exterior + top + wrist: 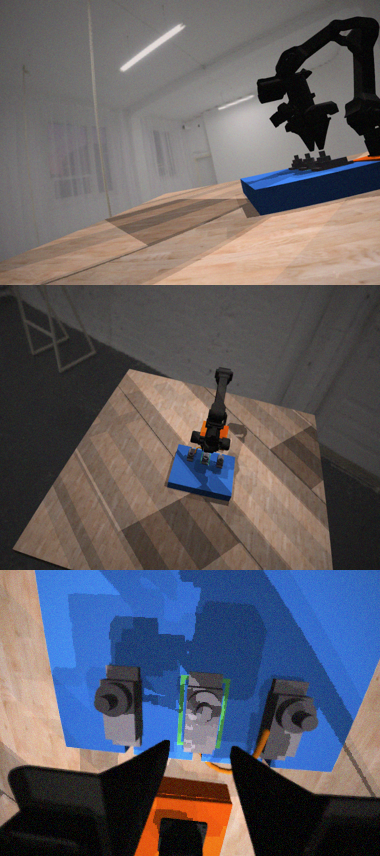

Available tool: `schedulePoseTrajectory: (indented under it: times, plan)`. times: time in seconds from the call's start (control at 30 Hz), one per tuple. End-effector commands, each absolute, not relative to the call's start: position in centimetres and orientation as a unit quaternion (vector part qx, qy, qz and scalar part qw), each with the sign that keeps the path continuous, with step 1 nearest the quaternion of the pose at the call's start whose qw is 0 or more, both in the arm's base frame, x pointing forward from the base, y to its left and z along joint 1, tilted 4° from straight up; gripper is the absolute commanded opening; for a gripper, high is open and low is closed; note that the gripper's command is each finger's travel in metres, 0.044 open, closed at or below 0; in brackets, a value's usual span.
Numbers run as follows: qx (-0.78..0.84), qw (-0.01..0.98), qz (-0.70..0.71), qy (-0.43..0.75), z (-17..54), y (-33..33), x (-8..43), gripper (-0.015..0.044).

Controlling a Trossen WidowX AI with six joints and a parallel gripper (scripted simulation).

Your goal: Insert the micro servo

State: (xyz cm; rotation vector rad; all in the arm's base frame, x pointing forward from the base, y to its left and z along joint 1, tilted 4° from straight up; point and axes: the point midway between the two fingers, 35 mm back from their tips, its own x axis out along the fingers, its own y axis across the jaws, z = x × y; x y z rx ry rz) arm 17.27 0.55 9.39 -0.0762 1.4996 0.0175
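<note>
The micro servo (pixel 205 458) (pixel 307 159) (pixel 201 732) stands in the marked pocket, inside the green outline (pixel 180 730), between two other servos on the blue deck (pixel 184 475) (pixel 306 194) (pixel 55 635). Its shaft points up. It looks upright and level with its neighbours; whether both ears lie flat is too small to tell. Its orange cable (pixel 217 768) leaves the end nearest the arm and loops toward the servo on the right in the wrist view; its seating in the notch is unclear. My gripper (pixel 316 149) (pixel 200 748) is open and empty, its fingertips above the servos, clear of them.
The neighbouring servos (pixel 191 454) (pixel 220 461) (pixel 121 727) (pixel 285 742) stand on either side of the middle one. An orange block (pixel 203 429) (pixel 366 158) (pixel 217 815) lies at the arm's base, behind the deck. The deck rests on a wooden table (pixel 147 499).
</note>
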Motion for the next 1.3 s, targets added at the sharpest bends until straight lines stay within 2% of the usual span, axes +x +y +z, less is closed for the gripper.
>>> schedulePoseTrajectory:
  times: [0.0,0.17,0.4,0.77,1.27]
  plan:
    - [-0.034,0.732,0.008,0.68,10.8,0.7,19.0,0.0319]
    - [-0.034,0.733,0.007,0.679,13.9,1.0,23.0,0.044]
    - [-0.034,0.735,0.007,0.678,16.7,1.3,27.4,0.044]
    - [-0.034,0.737,0.008,0.675,21.3,1.4,25.8,0.044]
    - [-0.034,0.737,0.008,0.675,21.3,1.4,25.8,0.044]
